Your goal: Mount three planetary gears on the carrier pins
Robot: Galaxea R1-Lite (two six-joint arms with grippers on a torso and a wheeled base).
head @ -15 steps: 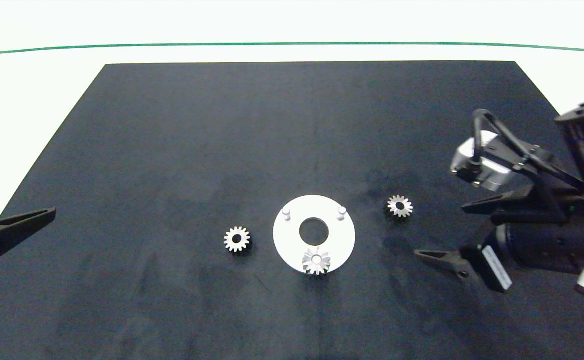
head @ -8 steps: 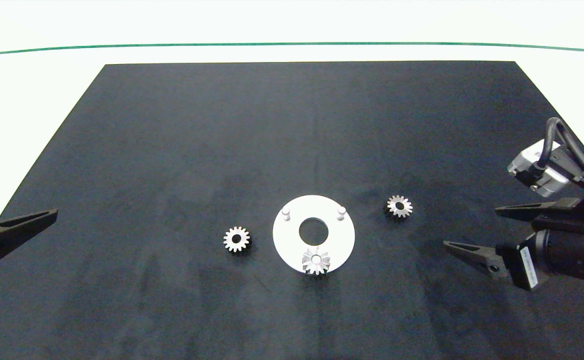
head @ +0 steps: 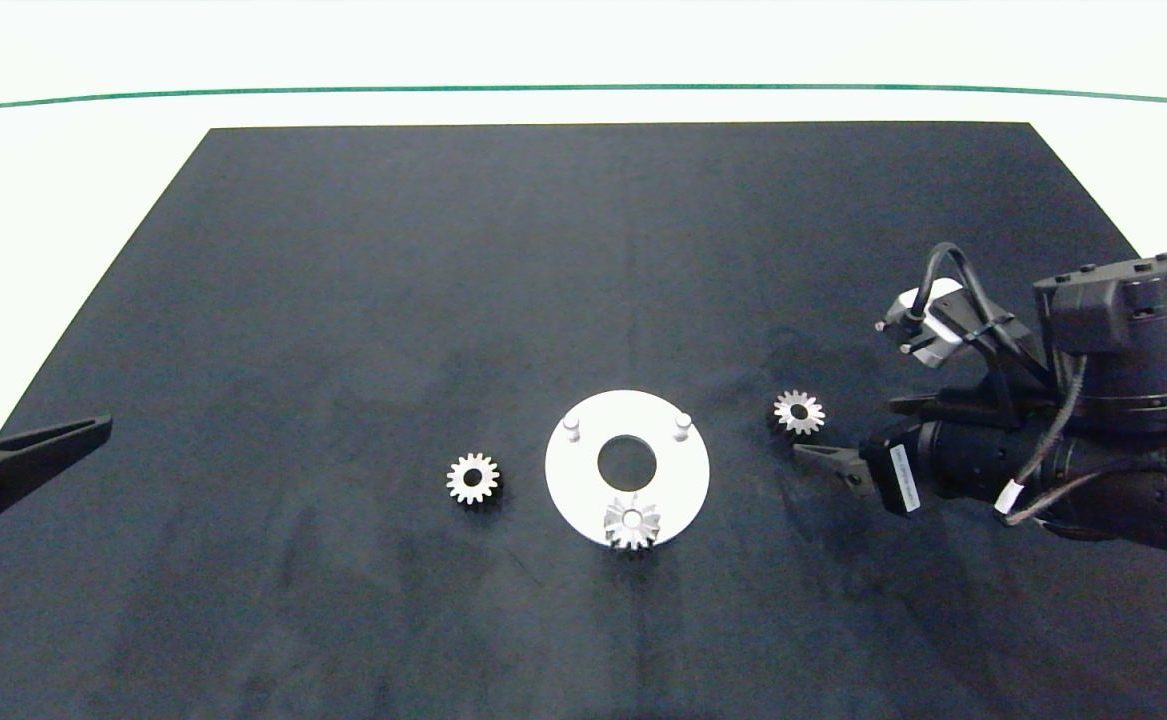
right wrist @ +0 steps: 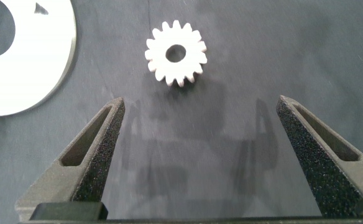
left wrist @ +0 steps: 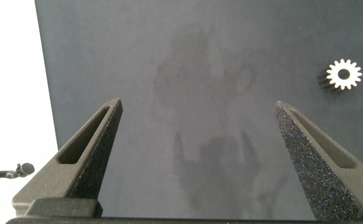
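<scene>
Head view: right tool point(head: 848, 438) spread beside loose gear point(head: 799, 412); left tool point(left wrist: 197, 137) spread, parked at mat point(head: 343, 300) edge.

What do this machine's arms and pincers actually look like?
Both arms are dark. Each ends in a pincer of two wedge-shaped fingers with a slot along the side and rough, grainy inner faces. The right pincer sits on a thick black cylinder bearing a small white label, black cables and a silvery camera block. Of the left pincer, only the fingers show.
</scene>
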